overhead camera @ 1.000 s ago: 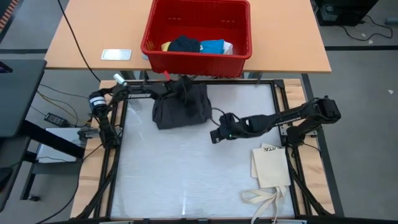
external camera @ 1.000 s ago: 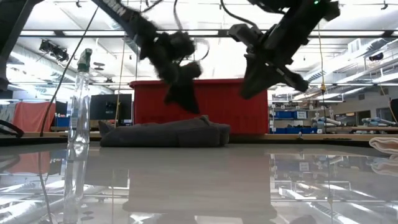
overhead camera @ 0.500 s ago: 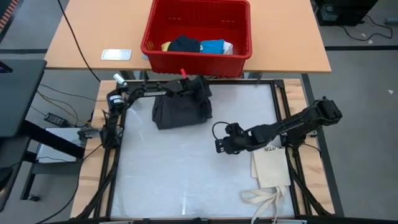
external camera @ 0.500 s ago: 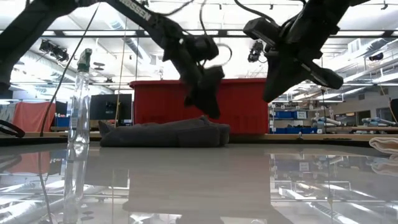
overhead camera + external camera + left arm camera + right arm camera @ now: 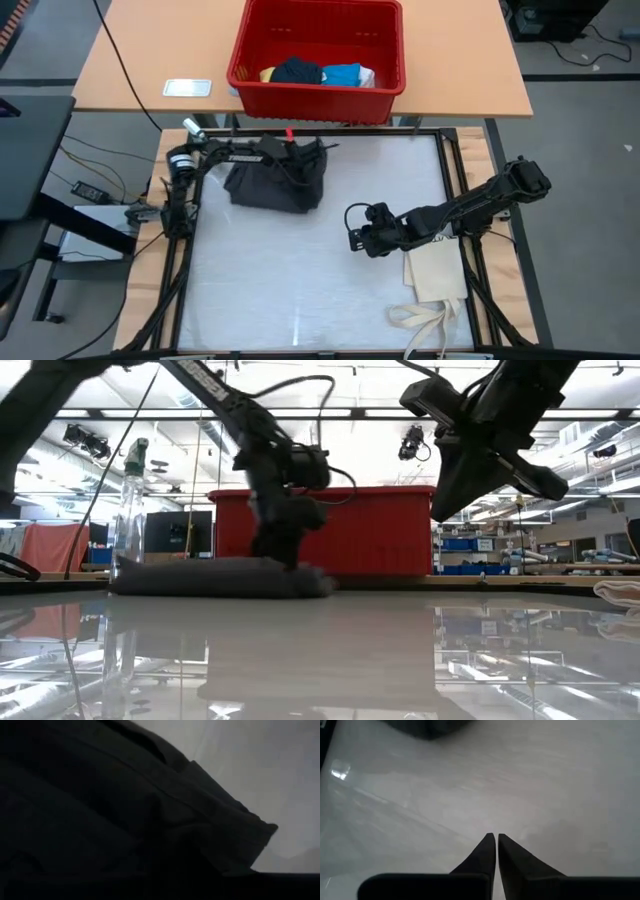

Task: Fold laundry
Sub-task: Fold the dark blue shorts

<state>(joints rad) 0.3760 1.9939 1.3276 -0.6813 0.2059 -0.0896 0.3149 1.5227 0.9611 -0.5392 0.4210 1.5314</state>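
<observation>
While pinching shorts (image 5: 275,186), left jaws narrowed

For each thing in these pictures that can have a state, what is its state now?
dark grey shorts: folded on the table, left gripper down on them
right gripper: shut, empty, above bare table
red bin: open, holding cloth pieces
cream tote bag: flat, straps loose

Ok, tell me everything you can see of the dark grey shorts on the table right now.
The dark grey shorts lie folded in a low, compact packet on the white table, near its back edge, just in front of the red bin. The soft woven cloth shows folds and a stitched hem. The left gripper presses down onto their top; whether it pinches cloth is hidden.
</observation>
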